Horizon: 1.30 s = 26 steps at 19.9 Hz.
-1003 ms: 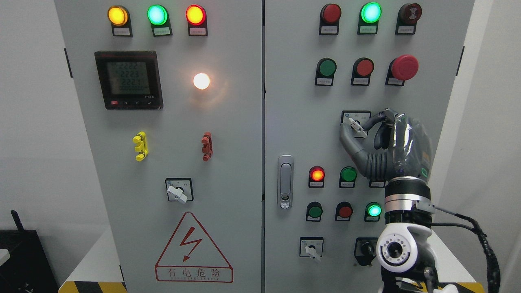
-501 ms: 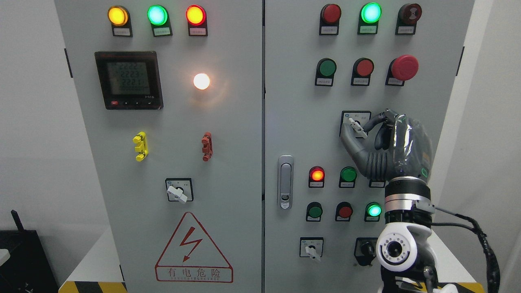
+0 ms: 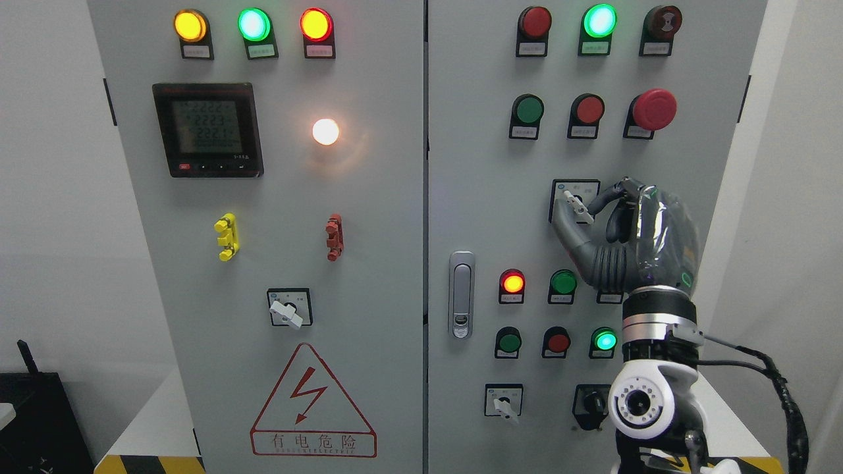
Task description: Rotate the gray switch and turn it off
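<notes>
A gray rotary switch (image 3: pixel 577 207) sits on a square plate on the right cabinet door, its white-gray lever pointing up-left and tilted. My right hand (image 3: pixel 582 209) rises from the bottom right and is shut on that lever, thumb (image 3: pixel 564 227) on its left side, index finger curling over from the right. The thumb hides the plate's lower left part. My left arm is out of view.
Similar gray switches sit at the left door (image 3: pixel 288 309) and lower right door (image 3: pixel 504 401). Below the hand are lit red (image 3: pixel 512 283) and green (image 3: pixel 604 340) lamps and push buttons. A red mushroom stop button (image 3: pixel 653 109) is above. A door latch (image 3: pixel 462 293) stands left.
The switch lever has not visibly turned, standing just as tilted as before. The hand has barely shifted.
</notes>
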Available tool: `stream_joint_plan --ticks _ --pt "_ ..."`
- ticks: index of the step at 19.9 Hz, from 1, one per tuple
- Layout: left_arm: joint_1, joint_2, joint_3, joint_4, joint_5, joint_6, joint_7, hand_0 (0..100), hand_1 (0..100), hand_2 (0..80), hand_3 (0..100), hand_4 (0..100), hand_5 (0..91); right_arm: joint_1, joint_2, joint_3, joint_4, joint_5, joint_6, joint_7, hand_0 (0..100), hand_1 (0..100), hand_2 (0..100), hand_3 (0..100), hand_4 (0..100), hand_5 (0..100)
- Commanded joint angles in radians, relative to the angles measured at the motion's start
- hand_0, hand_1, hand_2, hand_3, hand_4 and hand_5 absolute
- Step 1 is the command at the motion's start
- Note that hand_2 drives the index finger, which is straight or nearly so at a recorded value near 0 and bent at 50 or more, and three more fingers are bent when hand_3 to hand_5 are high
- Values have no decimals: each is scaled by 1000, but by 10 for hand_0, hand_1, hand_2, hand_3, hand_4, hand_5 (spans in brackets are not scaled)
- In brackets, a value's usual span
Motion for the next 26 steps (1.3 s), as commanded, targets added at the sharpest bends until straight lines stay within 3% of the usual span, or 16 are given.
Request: stream_joint_plan --ticks 1,26 --pt "-9 0 8 -25 20 -1 -1 120 389 0 0 0 0 -1 0 0 1 0 0 1 290 492 663 1000 1000 1000" --pt "-9 1 8 -25 20 -1 -1 120 389 0 0 0 0 -5 0 8 1 -2 0 2 365 484 703 1000 1000 1000"
